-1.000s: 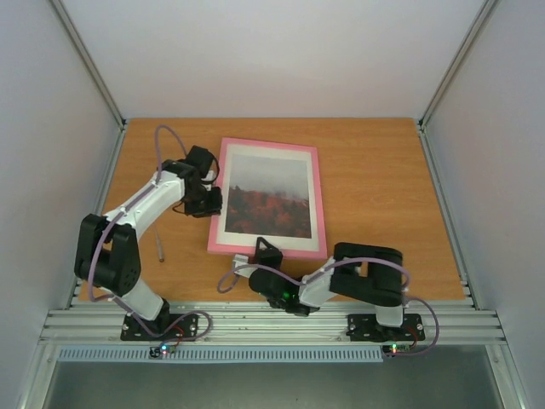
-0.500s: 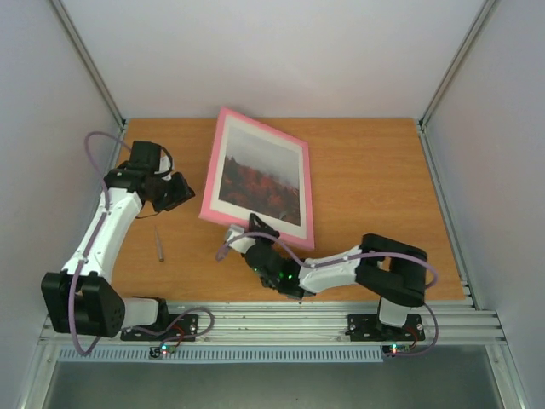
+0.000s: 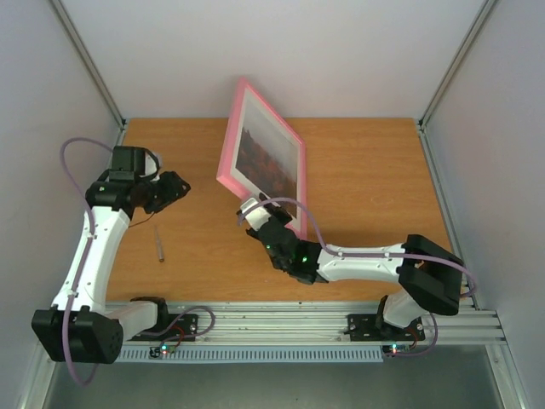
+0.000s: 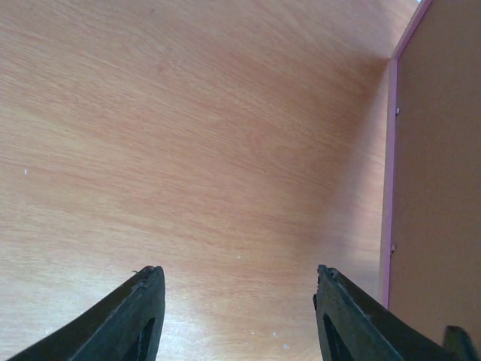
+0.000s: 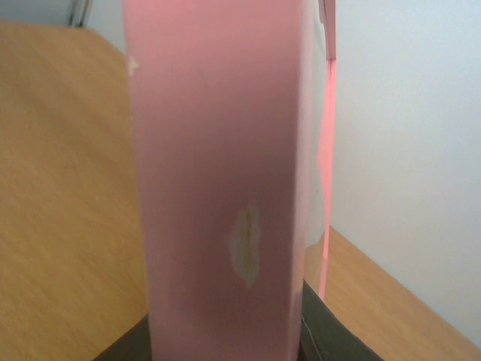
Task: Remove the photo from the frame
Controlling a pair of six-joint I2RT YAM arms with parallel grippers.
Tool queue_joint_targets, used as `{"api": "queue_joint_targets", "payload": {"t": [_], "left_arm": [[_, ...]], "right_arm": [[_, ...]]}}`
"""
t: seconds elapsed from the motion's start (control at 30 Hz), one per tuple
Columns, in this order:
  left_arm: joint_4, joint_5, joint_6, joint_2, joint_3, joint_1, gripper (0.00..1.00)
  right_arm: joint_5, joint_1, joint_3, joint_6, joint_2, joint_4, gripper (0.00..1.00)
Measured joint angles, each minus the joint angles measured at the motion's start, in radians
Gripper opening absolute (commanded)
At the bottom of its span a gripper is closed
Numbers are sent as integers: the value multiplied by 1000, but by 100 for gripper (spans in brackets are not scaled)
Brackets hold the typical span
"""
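The photo (image 3: 266,162) sits inside the frame (image 3: 232,128), behind a white mat (image 3: 294,153). The frame is held tipped up in the air over the middle of the table (image 3: 375,170), its pink front facing the right side.

The right gripper (image 3: 258,210) pinches the frame at the middle of its near edge. Only the top view shows the print's misty top and red-orange trees.

The right wrist view shows none of the picture. It shows the frame's pink edge close up, with one pale scuff (image 5: 244,244) on it, and dark fingers (image 5: 331,338) pressed against the frame on both sides at the bottom.

The left wrist view alone shows the back of the frame: a plain brown backing board (image 4: 440,165) bounded by a thin pink edge. Two small specks lie along that edge, too small to identify.

The left gripper (image 4: 237,316) hovers well to the left of the frame. Its fingers are spread and there is only bare wood between them.

In all there is one frame, one photo, one mat, two arms and one thin stick (image 3: 159,246), which lies alone on the table near the left arm.
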Motion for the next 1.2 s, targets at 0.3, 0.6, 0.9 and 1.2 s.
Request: {"api": "queue_joint_targets", "payload": {"t": [0.3, 0.6, 0.9, 1.2], "left_arm": [[2, 28, -6, -3, -20, 0, 58], [6, 45, -20, -3, -31, 0, 61], [12, 47, -23, -5, -58, 0, 63], [32, 69, -47, -11, -113, 0, 65]], "right_arm": [[-116, -27, 0, 139, -109, 16, 1], [-219, -70, -29, 354, -239, 21, 1], [-280, -142, -130, 607, -356, 30, 1], [-359, -198, -214, 872, -420, 42, 1]]}}
